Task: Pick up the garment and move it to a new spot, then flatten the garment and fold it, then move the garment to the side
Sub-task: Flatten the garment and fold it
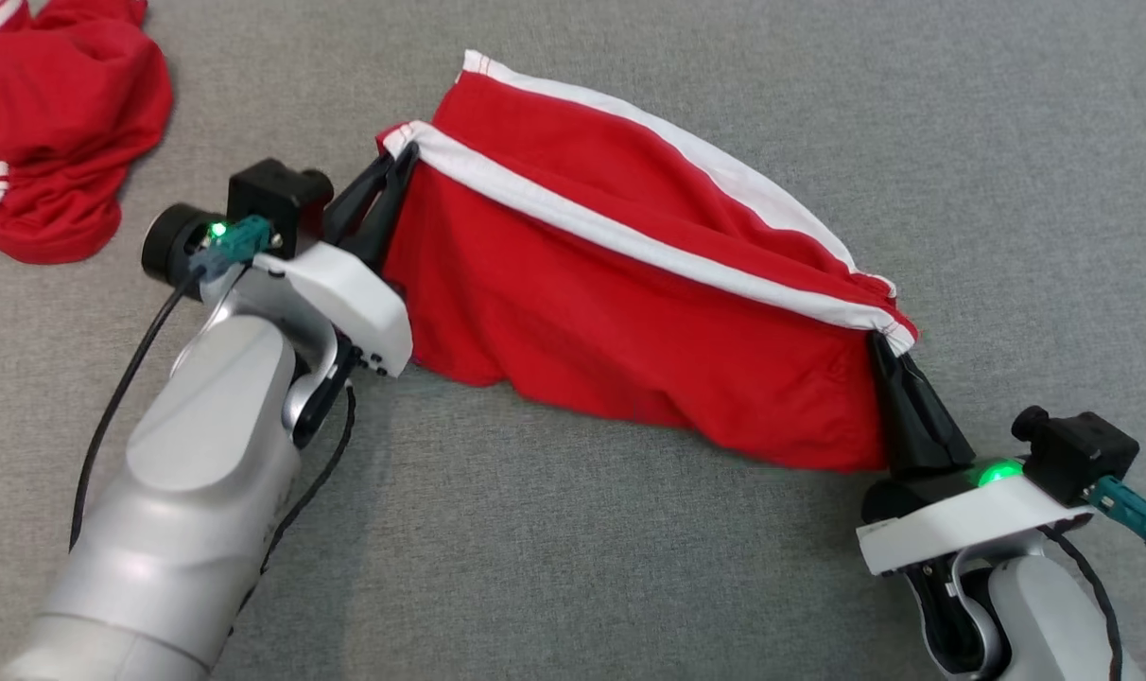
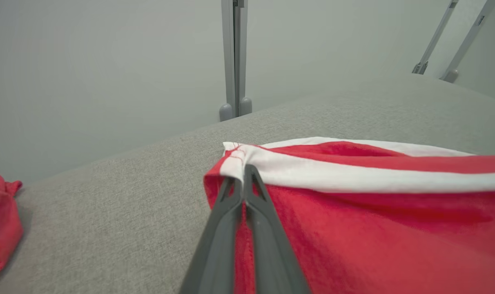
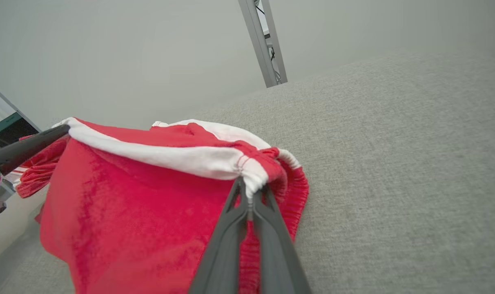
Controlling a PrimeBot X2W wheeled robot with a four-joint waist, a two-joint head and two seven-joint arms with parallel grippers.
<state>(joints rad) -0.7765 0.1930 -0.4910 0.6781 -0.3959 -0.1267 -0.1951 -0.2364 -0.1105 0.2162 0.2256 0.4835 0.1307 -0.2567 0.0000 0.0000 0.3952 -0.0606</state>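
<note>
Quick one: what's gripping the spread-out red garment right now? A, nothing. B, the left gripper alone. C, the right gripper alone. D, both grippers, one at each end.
D: the left gripper and the right gripper are each shut on one end of the red garment.

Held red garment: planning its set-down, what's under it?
Grey cloth surface shows all around the garment; directly beneath its draped fabric is covered, so I can't tell.
</note>
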